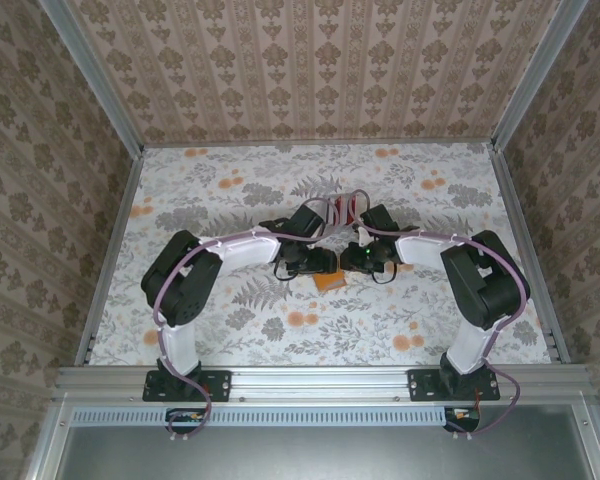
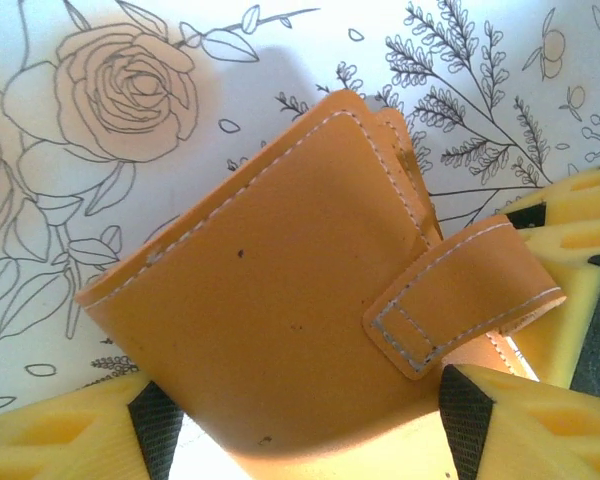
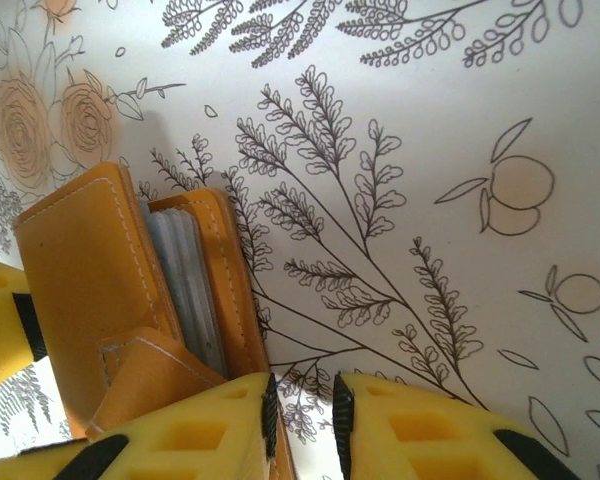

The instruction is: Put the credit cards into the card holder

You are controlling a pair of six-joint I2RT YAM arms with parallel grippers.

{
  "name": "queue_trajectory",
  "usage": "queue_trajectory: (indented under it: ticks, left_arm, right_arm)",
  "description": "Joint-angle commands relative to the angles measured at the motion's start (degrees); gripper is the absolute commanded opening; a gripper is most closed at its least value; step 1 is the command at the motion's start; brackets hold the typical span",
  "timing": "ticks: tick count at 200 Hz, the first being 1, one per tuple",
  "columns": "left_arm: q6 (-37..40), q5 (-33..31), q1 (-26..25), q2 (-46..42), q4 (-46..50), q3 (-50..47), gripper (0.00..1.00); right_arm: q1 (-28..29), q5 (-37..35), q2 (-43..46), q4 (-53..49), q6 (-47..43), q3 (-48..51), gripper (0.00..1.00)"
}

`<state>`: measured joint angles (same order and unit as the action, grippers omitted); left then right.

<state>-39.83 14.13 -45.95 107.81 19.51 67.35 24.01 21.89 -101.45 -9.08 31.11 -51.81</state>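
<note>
The orange card holder [image 2: 280,300] stands partly open on the flowered tablecloth, its strap hanging loose. The clear plastic sleeves show as grey-white edges stacked between its two covers. My left gripper [image 2: 300,400] straddles the card holder [image 3: 80,270] with both pads against its sides. My right gripper [image 3: 302,420] is just beside it, jaws a narrow gap apart with cloth showing between them and the edge of the near cover by its left pad. From above, both grippers [image 1: 318,262] [image 1: 358,262] meet over the holder [image 1: 330,282] at mid-table.
The table [image 1: 210,190] is covered by a floral cloth and walled on three sides by patterned panels [image 1: 310,70]. A metal rail [image 1: 320,378] runs along the near edge by the arm bases.
</note>
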Motion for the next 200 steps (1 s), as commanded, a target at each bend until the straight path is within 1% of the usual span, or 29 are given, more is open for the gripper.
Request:
queue_trajectory:
  ticks: [1,22,42,61,77,106,135,148,175,189,200]
  left_arm:
    - [-2.5,3.7,-0.5,-3.0,-8.6,-1.6,0.69]
    - [-3.0,2.8,-0.4,-5.1,-10.1,-3.0,0.66]
    - [-3.0,1.9,-0.2,-7.5,-11.5,-4.5,0.56]
    - [-3.9,1.4,0.1,-9.9,-14.2,-7.0,0.53]
    - [-4.8,1.8,0.3,-11.4,-17.1,-8.8,0.53]
    - [-5.9,4.0,0.2,-11.6,-20.2,-9.7,0.54]
    - [-5.5,3.9,0.4,-11.0,-19.5,-9.8,0.52]
    - [-5.1,4.1,0.4,-10.6,-19.2,-9.8,0.45]
    - [-2.6,2.6,1.3,-11.7,-15.5,-9.6,0.25]
    - [-1.1,1.8,2.1,-12.2,-13.3,-9.5,0.18]
    - [-0.8,1.8,2.8,-12.4,-12.9,-9.9,0.18]
  right_arm:
    - [5.3,8.0,-5.1,5.4,3.3,3.1,0.25]
    - [5.4,8.6,-5.1,7.0,4.5,4.0,0.25]
    - [5.4,9.2,-4.6,8.6,5.9,4.6,0.25]
    - [5.4,10.9,-4.8,11.1,7.8,5.1,0.25]
    - [5.4,12.7,-5.6,13.9,9.8,5.5,0.24]
    - [5.4,15.2,-6.9,17.4,12.1,5.6,0.24]
    - [5.4,16.2,-6.8,18.8,12.8,5.7,0.24]
    - [5.3,16.6,-6.7,19.2,13.0,5.9,0.24]
    - [4.5,15.8,-5.5,19.0,12.7,6.9,0.24]
    - [4.0,15.8,-5.1,18.4,12.3,7.2,0.24]
    - [3.9,15.8,-5.0,17.9,11.7,7.0,0.24]
